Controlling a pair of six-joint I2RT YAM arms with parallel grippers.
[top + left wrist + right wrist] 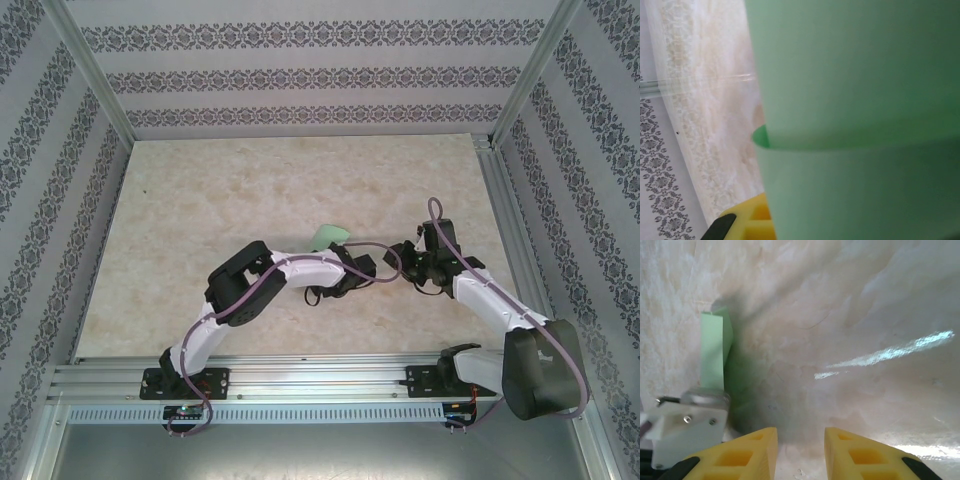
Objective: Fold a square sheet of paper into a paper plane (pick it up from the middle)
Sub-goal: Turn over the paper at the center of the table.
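no text, label, brand, number or sign can be read anywhere. the wallpaper [300,78] around the bench [250,200] carries only a repeating ornamental pattern, not lettering. a small pale mark on the dark joint housing of the right arm [545,372] is too small to make out.
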